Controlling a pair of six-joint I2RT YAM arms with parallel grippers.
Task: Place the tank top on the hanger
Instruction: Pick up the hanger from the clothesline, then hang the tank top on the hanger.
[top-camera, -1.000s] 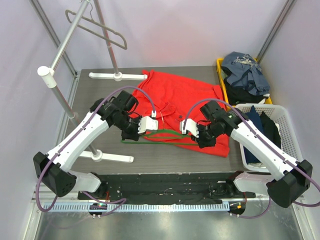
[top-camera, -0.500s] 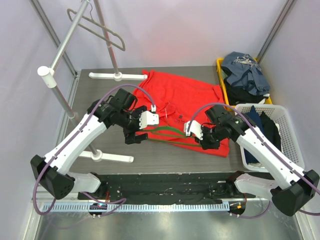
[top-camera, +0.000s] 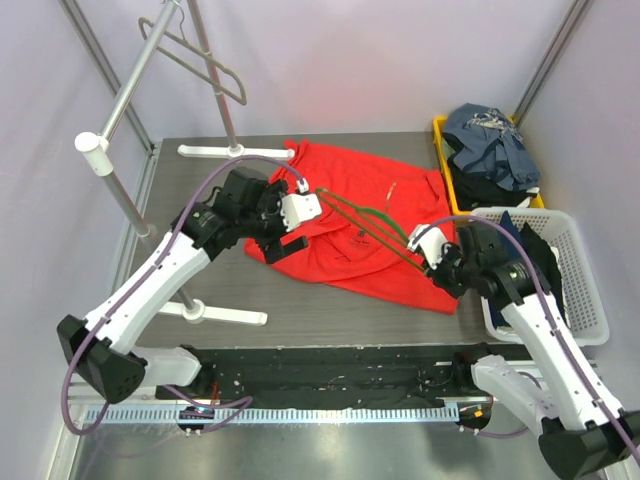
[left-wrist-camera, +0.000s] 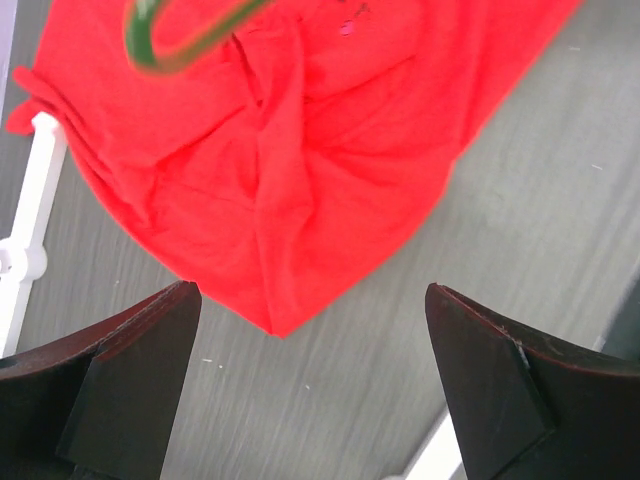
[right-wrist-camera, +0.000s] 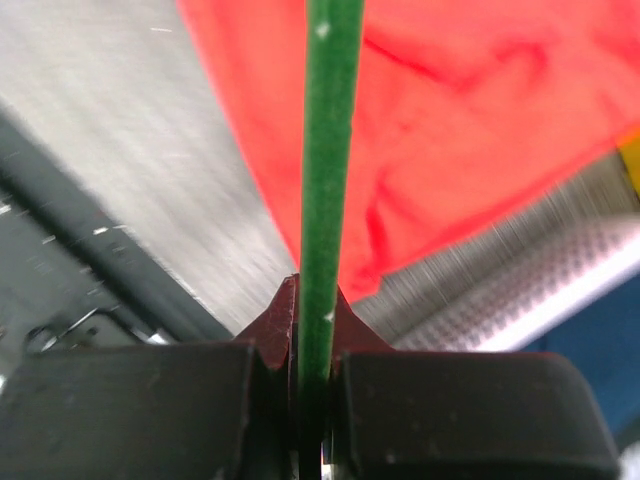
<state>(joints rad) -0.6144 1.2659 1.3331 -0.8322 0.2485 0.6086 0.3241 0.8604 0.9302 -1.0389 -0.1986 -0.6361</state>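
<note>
The red tank top (top-camera: 365, 220) lies crumpled flat on the table; the left wrist view shows its near corner (left-wrist-camera: 280, 160). The thin green hanger (top-camera: 365, 222) slants above it. My right gripper (top-camera: 425, 250) is shut on the hanger's right end, and in the right wrist view the green bar (right-wrist-camera: 326, 150) runs up from between the closed jaws (right-wrist-camera: 318, 300). My left gripper (top-camera: 287, 226) hovers open over the tank top's left edge, with nothing between its fingers (left-wrist-camera: 130, 390). The hanger's rounded end (left-wrist-camera: 165, 35) shows above them.
A grey-beige hanger (top-camera: 195, 55) hangs on the metal rack at the back left, whose white feet (top-camera: 235, 152) rest on the table. A yellow bin (top-camera: 443, 150) and a white basket (top-camera: 580, 270) on the right hold dark clothes.
My left gripper has opened, let go of the hanger and moved back. My right gripper has drawn back to the right with the hanger, which now slants above the tank top.
</note>
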